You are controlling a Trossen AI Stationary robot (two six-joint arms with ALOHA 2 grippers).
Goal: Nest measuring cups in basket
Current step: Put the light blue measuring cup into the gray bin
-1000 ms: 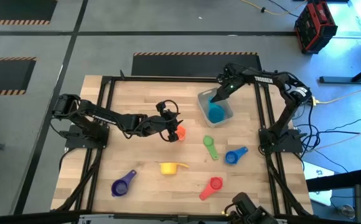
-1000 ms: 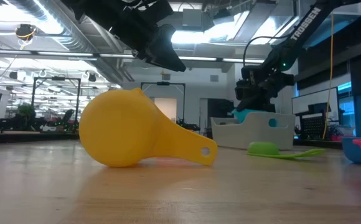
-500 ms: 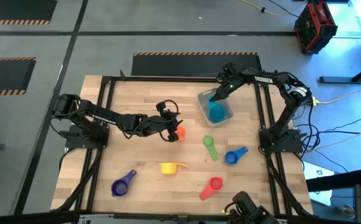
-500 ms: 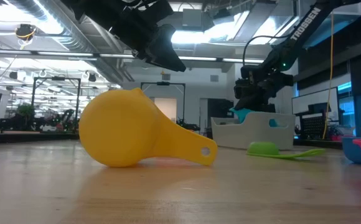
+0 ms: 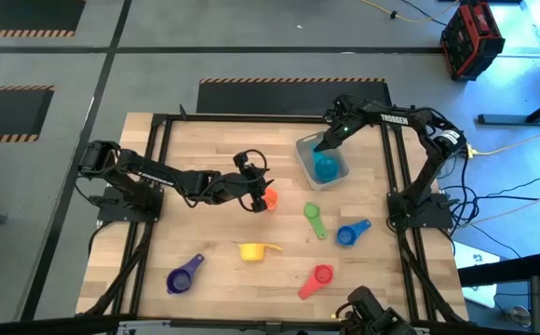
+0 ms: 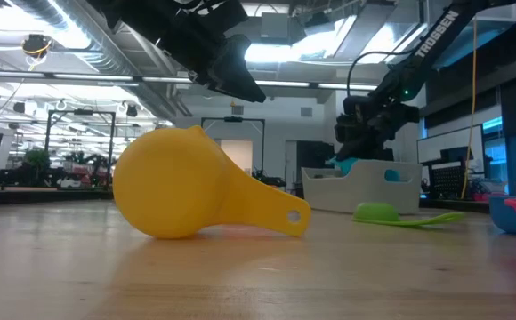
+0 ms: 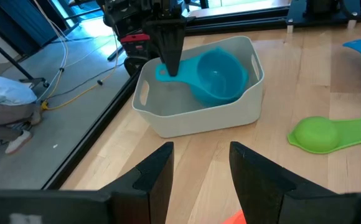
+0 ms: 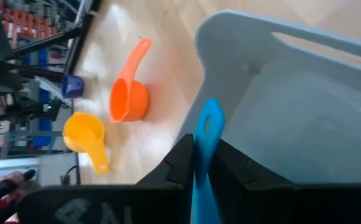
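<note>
High view: the basket (image 5: 322, 163) sits in the upper right of the table (image 5: 205, 158). Inside it lies the light blue cup (image 5: 325, 168); the right pincer (image 5: 323, 146) is clamped on its handle at the basket's upper left rim. At frame centre, the left pincer (image 5: 259, 197) stands with fingers parted, holding nothing, beside the orange cup (image 5: 270, 198). Lower frame: green cup (image 5: 314, 221), dark blue cup (image 5: 350, 232), yellow cup (image 5: 254, 250), red cup (image 5: 318, 278), purple cup (image 5: 183, 275), all loose on the table.
</note>
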